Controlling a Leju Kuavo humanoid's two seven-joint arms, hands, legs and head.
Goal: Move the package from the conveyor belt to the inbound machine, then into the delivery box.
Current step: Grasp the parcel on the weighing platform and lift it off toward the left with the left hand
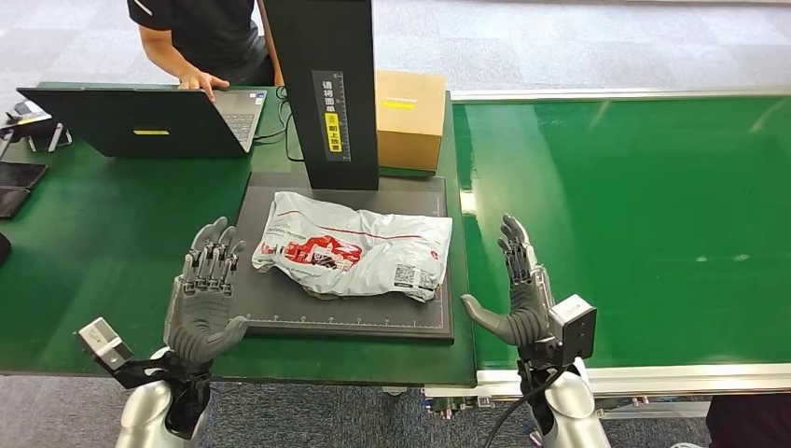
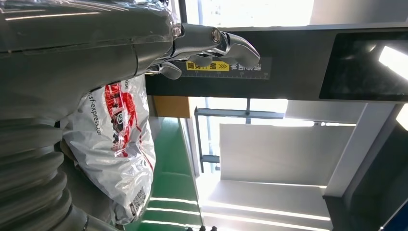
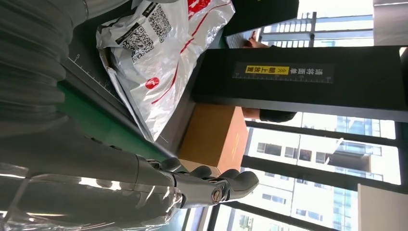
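One white package (image 1: 353, 245) lay on the one black scanner platform (image 1: 280, 308), under a single black column (image 1: 326, 89). One cardboard box (image 1: 409, 117) sat behind it, and one open laptop (image 1: 140, 121) stood off to the side. Two robot hands showed, left hand (image 1: 205, 294) and right hand (image 1: 515, 289), plus one person (image 1: 201, 37)

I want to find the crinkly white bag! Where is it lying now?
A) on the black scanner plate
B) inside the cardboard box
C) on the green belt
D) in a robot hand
A: the white bag lies flat on the black scanner plate, between the two open, empty robot hands.
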